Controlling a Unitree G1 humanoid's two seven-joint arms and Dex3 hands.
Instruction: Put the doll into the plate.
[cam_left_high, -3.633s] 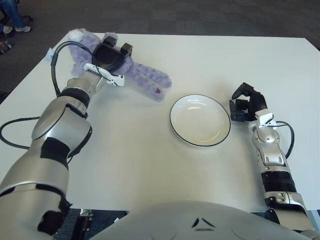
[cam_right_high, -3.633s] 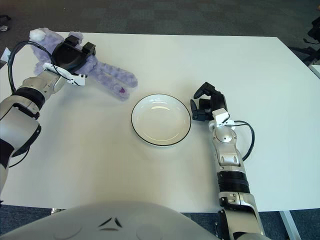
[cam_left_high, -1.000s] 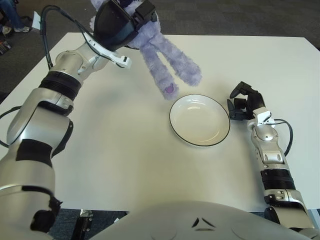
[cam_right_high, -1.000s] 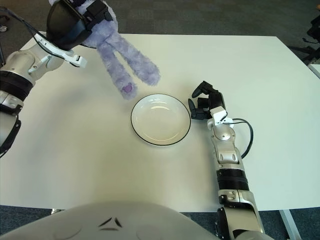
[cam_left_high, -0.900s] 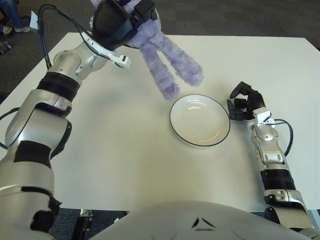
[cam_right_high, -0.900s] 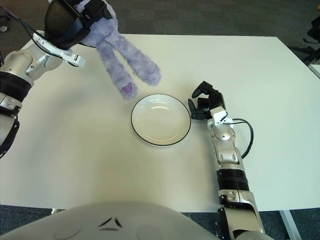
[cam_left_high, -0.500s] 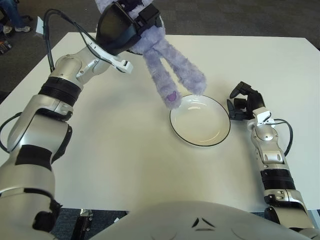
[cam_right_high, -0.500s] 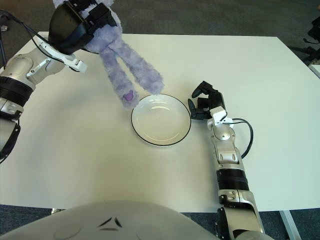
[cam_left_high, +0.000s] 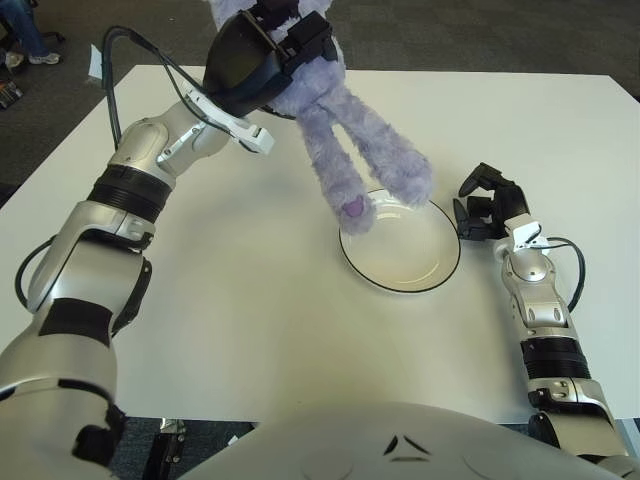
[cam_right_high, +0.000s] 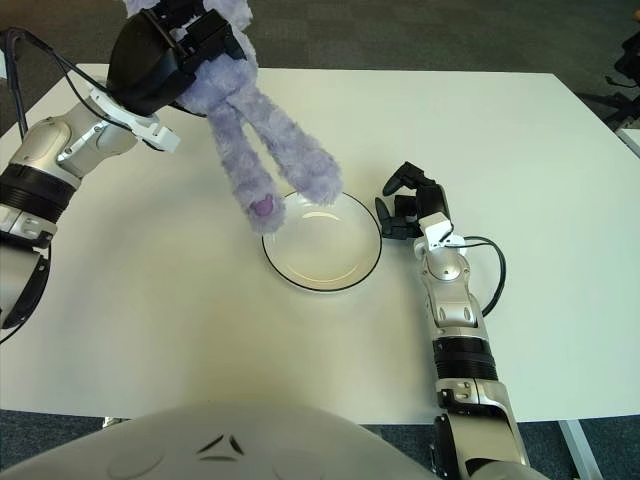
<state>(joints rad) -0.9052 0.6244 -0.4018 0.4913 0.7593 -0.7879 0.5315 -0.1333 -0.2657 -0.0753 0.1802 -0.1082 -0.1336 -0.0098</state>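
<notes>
overhead, the left robot hand (cam_left_high: 262, 52) grips the doll (cam_right_high: 262, 125), legs dangling over the plate (cam_right_high: 345, 275).

Both head-mounted eyes look forward and down at the counter (cam_left_high: 250, 300) from close above, sharing nearly the whole scene.

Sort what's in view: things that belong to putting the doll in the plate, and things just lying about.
Belongs to the job:
- doll, hanging from the left hand
- plate

Just about:
- right hand, idle beside the plate
- table
</notes>
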